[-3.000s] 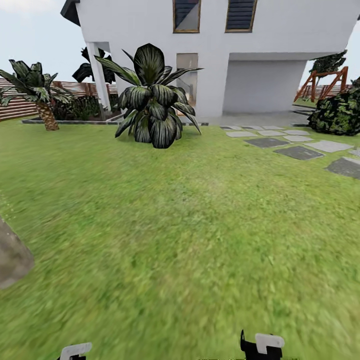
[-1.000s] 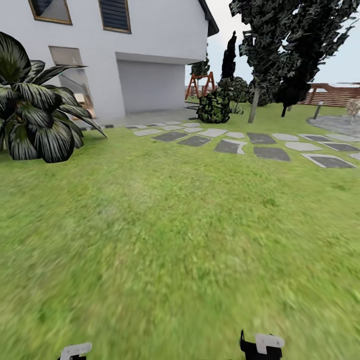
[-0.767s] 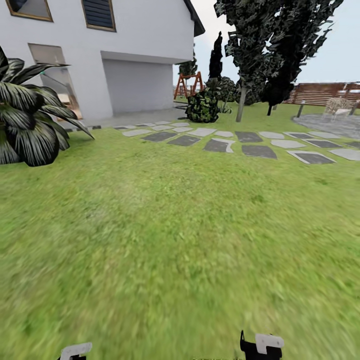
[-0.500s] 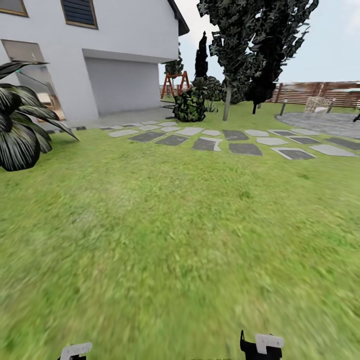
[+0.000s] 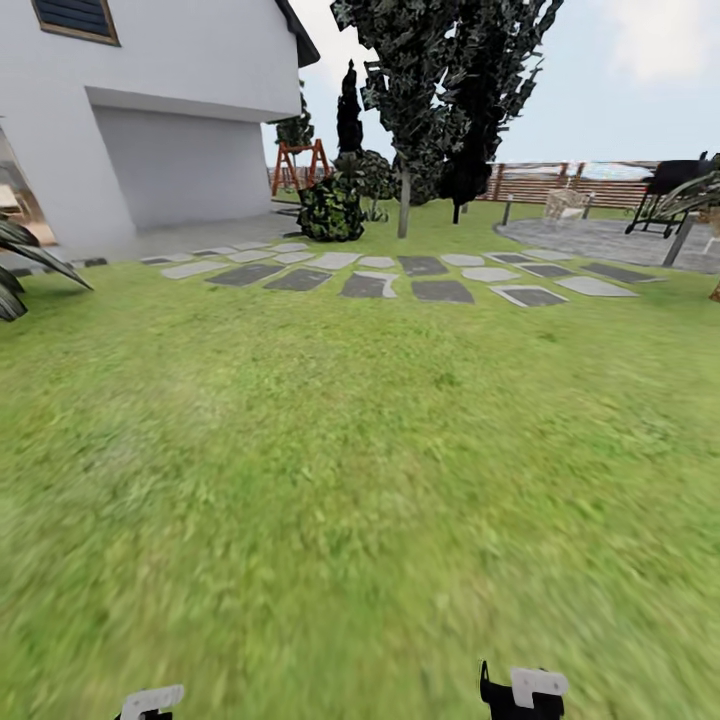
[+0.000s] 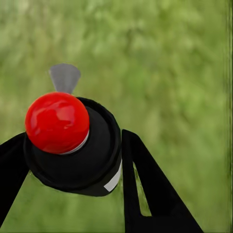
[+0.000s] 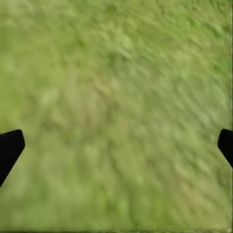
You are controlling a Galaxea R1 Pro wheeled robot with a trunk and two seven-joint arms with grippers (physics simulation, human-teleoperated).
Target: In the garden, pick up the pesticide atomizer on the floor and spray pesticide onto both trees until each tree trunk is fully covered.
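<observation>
Atomizer (image 6: 73, 145) already up off the lawn (image 5: 360, 480), pinched in the left gripper (image 6: 68, 160), right gripper (image 7: 116, 145) spread wide and empty, pale-trunked tree (image 5: 404, 205) well ahead beyond the stepping stones (image 5: 400, 275), the other tree already sprayed.
</observation>
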